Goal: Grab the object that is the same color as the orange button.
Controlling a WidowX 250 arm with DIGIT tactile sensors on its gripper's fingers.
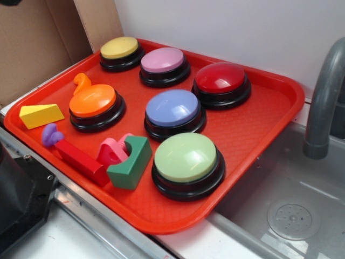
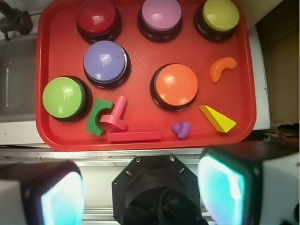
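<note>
Orange piece (image 2: 222, 68) lying flat on the red tray (image 2: 140, 75), near the tray's edge, just beside the orange button (image 2: 176, 86) and apart from it in the wrist view; in the exterior view partly hidden behind that button's dome, only the curled neck showing. Between it and the yellow button (image 2: 221, 15), bare tray; toward the tray's near rim, a yellow wedge (image 2: 218, 118), close to the piece but not touching. Farther off: purple lump (image 2: 181, 130), red bar (image 2: 134, 136), pink screw (image 2: 116, 116), green block (image 2: 98, 116), then the green, blue, red and pink buttons.

Hand (image 2: 140, 187) released, holding nothing; two pads (image 2: 220, 185) spread wide at the bottom of the wrist view, well apart from the tray's things and back over the surface's edge, not yet over the piece.

Likely risks: small, glossy, curved shape, so a squirt sideways out of a closing grip if caught on the neck rather than the wider base; low profile on the tray, so a shallow descent closing on air, a deep one jamming the tray; a pad clipping the orange button's rim, given how close the two sit; mistaking the wedge for the target, being similar in hue and near.
</note>
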